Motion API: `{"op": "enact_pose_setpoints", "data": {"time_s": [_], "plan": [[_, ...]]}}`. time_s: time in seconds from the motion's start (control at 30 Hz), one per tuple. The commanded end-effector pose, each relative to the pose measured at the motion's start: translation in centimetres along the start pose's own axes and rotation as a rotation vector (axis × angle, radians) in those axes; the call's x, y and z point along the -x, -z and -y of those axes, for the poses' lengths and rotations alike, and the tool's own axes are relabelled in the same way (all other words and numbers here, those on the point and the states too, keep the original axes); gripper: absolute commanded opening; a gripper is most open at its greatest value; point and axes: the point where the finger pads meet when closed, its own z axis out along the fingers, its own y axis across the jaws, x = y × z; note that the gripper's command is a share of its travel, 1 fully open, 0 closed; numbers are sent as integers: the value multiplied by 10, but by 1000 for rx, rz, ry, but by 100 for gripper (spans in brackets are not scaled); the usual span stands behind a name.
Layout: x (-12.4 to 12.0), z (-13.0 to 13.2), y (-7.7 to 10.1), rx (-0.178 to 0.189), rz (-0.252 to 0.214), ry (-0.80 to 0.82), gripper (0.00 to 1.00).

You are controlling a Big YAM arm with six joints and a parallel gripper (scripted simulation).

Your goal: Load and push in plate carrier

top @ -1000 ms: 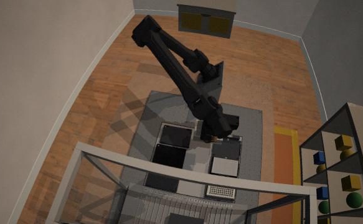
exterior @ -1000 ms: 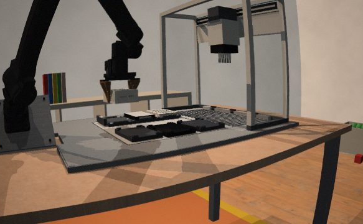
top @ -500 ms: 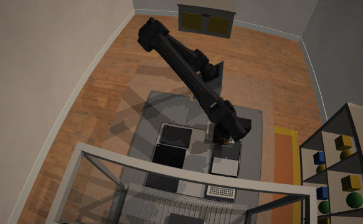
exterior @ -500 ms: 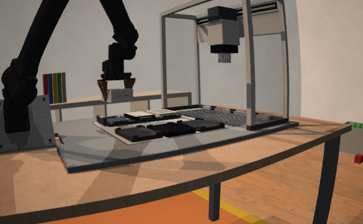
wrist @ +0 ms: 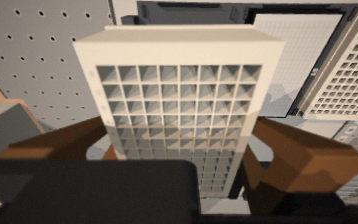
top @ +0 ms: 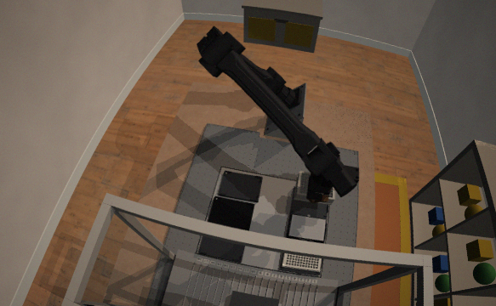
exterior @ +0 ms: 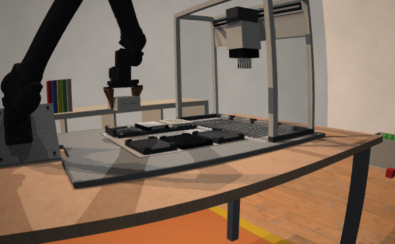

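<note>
Clamped wide on deep-well block E07 (wrist: pixel 180 100) in the pincer (exterior: pixel 122 95), high above site 1 of carrier PC7 (exterior: pixel 183 139) — risking a slip, a tilted seat, or A1 reversed.

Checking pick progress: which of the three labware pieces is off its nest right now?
The tall cream deep-well block, clamped in the claw above the deck; the flat grey plate and white 96-well plate are off theirs too, already in the carrier.

1 cream square-welled deep block (wrist: pixel 180 100), 1 white 384-well plate (top: pixel 307 228), 1 white 96-well plate (top: pixel 301 262), 1 long dark tray (exterior: pixel 183 139), 1 black arm (top: pixel 273 102).
</note>
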Motion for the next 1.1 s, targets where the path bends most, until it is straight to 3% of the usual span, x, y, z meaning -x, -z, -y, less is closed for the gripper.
{"op": "enact_pose_setpoints", "data": {"time_s": [0.0, 0.03, 0.2, 0.37, 1.07], "plan": [[20, 20, 28, -57, 28, -30, 0], [15, 24, 37, -72, 41, -46, 0], [4, 33, 31, -61, 47, -79, 0], [10, 20, 22, -47, 28, -35, 0], [9, 21, 22, -47, 28, -35, 0]]}}
